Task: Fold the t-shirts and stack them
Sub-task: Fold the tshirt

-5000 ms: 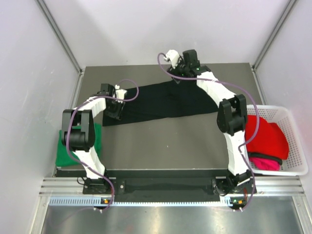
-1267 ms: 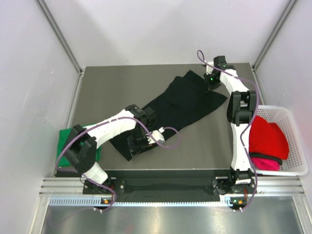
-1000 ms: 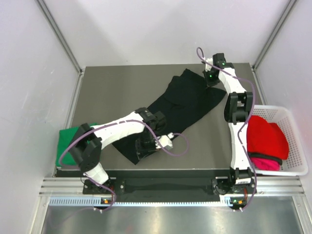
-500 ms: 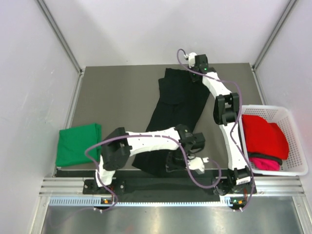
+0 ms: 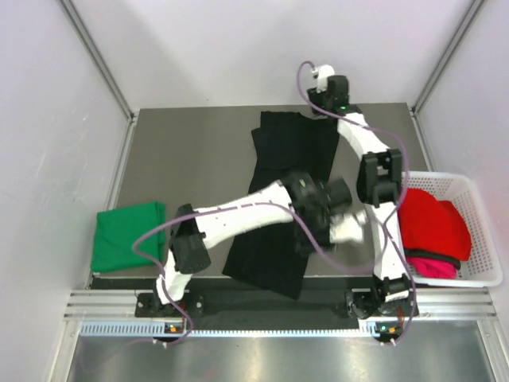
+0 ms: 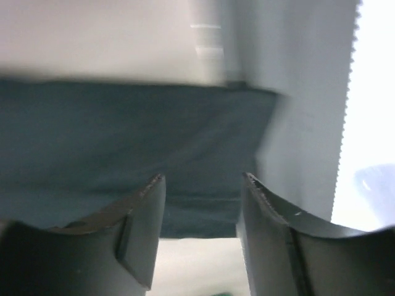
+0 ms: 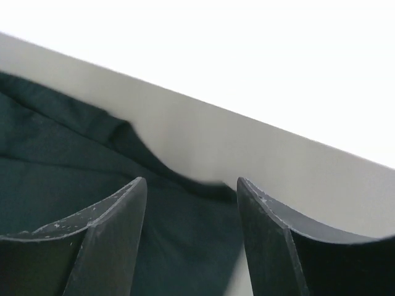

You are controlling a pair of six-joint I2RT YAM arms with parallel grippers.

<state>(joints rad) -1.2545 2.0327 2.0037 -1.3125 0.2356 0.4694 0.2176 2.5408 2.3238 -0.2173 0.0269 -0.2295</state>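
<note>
Left wrist view: the left gripper [image 6: 202,180] has its fingers spread apart, and the black shirt [image 6: 123,135] shows beyond the gap. The right gripper [image 7: 191,184] is spread too, at that shirt's far edge. From above, the black shirt lies lengthwise along the table [image 5: 183,151]. A green shirt [image 5: 127,236] lies at the left edge. A red shirt [image 5: 433,221] and a pink shirt [image 5: 433,266] fill the basket [image 5: 479,195].

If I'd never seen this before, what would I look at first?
Probably the long black t-shirt stretched down the middle of the table. The left arm reaches across it, its tip blurred, and the right arm reaches to its far end. After that come the bright colours: a folded green t-shirt at the near left corner and a red t-shirt in the white basket on the right.
</note>
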